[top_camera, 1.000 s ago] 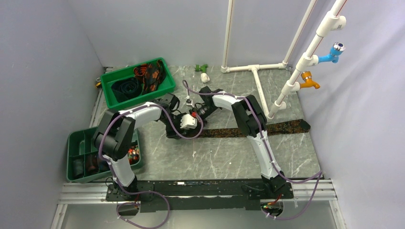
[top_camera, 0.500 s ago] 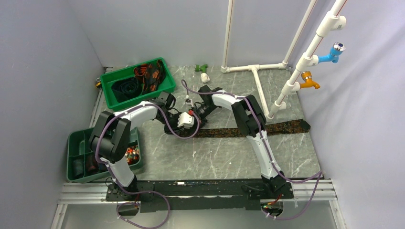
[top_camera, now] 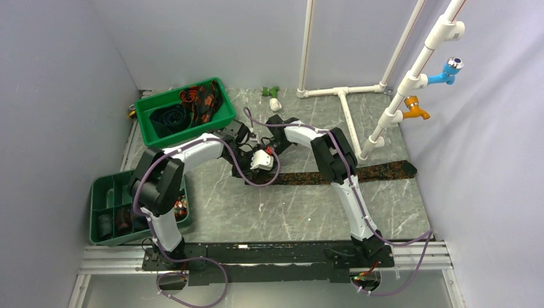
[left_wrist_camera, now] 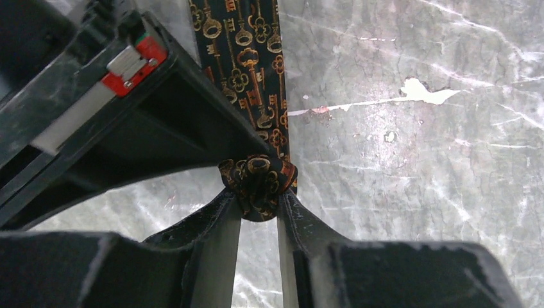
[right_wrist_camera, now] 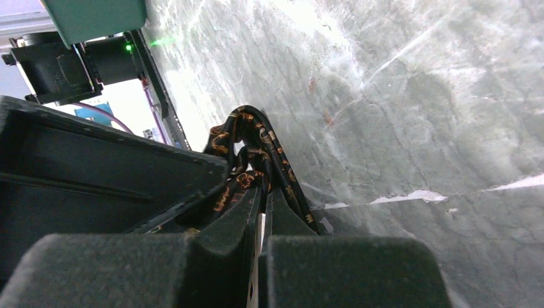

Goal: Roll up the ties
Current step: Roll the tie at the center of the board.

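While the tie (top_camera: 378, 172) lies stretched along the counter (top_camera: 289, 218), its rolled end sits between the fingertips of the left gripper (left_wrist_camera: 258, 200), which pinches it from both sides. The right gripper (right_wrist_camera: 262, 192), almost fully closed, clamps cloth of the same end.

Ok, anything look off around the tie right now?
The end of the tie is a crumpled wad, not a tidy roll, pinched in the left gripper; the right gripper nips it too. A white chip scars the table beside it.
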Available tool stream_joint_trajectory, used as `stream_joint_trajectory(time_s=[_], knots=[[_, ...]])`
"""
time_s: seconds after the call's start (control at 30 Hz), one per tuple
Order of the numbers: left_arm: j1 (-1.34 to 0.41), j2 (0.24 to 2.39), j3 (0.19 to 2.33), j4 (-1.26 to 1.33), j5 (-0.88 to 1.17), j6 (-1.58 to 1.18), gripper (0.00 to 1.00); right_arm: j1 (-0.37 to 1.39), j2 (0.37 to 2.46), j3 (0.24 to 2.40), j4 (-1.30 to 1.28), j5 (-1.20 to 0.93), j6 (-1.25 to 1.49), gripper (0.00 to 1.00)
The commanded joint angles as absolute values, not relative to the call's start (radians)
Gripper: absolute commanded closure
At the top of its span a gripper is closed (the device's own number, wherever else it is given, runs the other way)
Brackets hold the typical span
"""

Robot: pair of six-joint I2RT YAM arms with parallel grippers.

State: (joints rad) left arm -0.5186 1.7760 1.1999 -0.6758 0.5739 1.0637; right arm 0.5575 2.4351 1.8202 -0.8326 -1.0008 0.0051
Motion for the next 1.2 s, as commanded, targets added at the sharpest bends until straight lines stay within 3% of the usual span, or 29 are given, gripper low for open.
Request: stream_joint_trajectory(time_s=[0.0, 0.1, 0.4, 0.63, 1.0, 1.17], knots=[[-0.56, 1.824, 1.241, -0.692, 0.528, 1.006, 0.68, 0.559, 2.424, 1.822, -0.784, -0.999, 0.011, 1.0], [-0.577, 1.857, 1.259, -0.699, 0.487, 0.987, 0.67, 0.558, 2.42, 1.816, -0.775, -1.011, 0.033, 1.0], [-0.582, 1.887, 1.227, -0.698, 0.426, 0.967, 0.68, 0.533, 2.372, 1.79, -0.834, -0.996, 0.009, 0.71], [-0.58, 1.892, 1.24, -0.702, 0.437, 0.974, 0.68, 0.517, 2.322, 1.765, -0.877, -1.056, -0.045, 0.58], [-0.579, 1.902, 1.251, -0.714, 0.44, 0.967, 0.68, 0.517, 2.303, 1.741, -0.792, -1.148, 0.03, 0.47], [-0.579, 1.904, 1.256, -0.719, 0.443, 0.965, 0.67, 0.52, 2.336, 1.75, -0.741, -1.116, 0.075, 0.53]])
